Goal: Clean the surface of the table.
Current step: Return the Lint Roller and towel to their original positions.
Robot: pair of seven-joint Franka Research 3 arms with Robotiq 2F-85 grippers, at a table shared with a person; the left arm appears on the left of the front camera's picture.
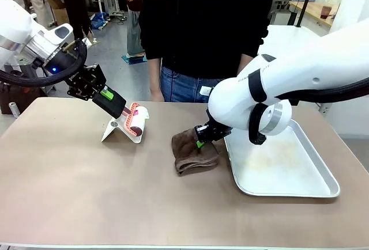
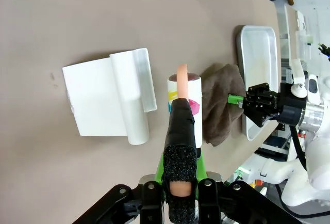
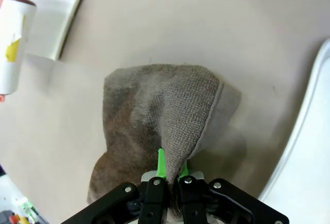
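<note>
On the brownish table point(image 1: 86, 198) lies a crumpled brown cloth point(image 1: 195, 153), and my right gripper point(image 1: 202, 140) is shut on a raised fold of it. In the right wrist view the cloth point(image 3: 160, 110) rises to a peak between the green pads of that gripper point(image 3: 168, 175). My left gripper point(image 1: 114, 103) is shut on the black-wrapped handle of a lint roller point(image 1: 137, 120), whose white roll hangs tilted over a white stand point(image 1: 118, 130). The left wrist view looks along the roller point(image 2: 184, 92), with the stand point(image 2: 111, 97) to one side and the cloth point(image 2: 219, 102) to the other.
A silver tray point(image 1: 282, 166) sits on the table's right part, just beside the cloth and under my right arm. A person in a black top and jeans stands at the far edge, hands down. The nearest strip of the table is bare.
</note>
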